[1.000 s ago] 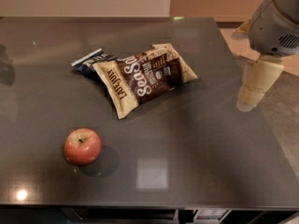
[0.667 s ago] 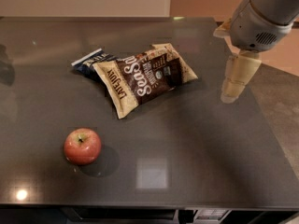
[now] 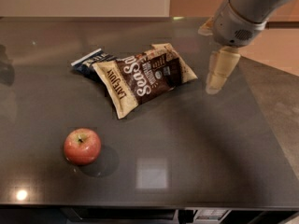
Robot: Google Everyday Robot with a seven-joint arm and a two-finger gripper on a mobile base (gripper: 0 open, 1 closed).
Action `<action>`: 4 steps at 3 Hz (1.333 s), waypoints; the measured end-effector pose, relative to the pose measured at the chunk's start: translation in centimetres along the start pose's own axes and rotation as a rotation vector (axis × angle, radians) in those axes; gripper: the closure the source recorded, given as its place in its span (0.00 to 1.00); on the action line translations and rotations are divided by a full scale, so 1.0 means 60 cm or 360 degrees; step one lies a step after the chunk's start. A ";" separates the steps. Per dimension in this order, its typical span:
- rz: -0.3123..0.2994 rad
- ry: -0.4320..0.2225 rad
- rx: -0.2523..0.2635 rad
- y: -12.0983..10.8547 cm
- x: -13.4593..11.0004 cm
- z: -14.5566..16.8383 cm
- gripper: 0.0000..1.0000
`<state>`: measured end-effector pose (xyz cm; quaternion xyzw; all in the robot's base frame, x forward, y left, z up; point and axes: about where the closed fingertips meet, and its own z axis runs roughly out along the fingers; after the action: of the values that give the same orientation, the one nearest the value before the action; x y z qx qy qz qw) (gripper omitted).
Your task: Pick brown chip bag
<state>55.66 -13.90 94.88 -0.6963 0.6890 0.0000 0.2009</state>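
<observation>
Camera view: brown chip bag (image 3: 147, 78) lies flat on the dark table (image 3: 196, 162), upper middle, its long side running diagonally from lower left to upper right. Its upper left end overlaps a small blue bag (image 3: 91, 62); the two touch. An apple (image 3: 82, 146) sits well apart at front left. The gripper (image 3: 216, 83) hangs just beside the bag's right end, a little right of its tan corner and not touching it. It is wide open. Open room: bare tabletop in front of the bag, to its right, and across the whole front right quarter. The table's right edge runs diagonally just behind the arm, floor beyond it. The front edge is along the bottom of the frame, far from the bag. The left side is tighter, since the blue bag blocks approach there. Versus a second ago: the gripper has moved left, from over the right table edge to inside it, and is now much nearer the bag. Chip bag, blue bag and apple are all unmoved.
</observation>
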 end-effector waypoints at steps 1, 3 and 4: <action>-0.0047 -0.0095 -0.0047 -0.046 -0.053 0.047 0.00; -0.0135 -0.0169 -0.0140 -0.089 -0.133 0.110 0.00; -0.0184 -0.0167 -0.0199 -0.089 -0.161 0.135 0.00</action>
<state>62.52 -2.50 91.59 -0.7452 0.6348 0.0678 0.1926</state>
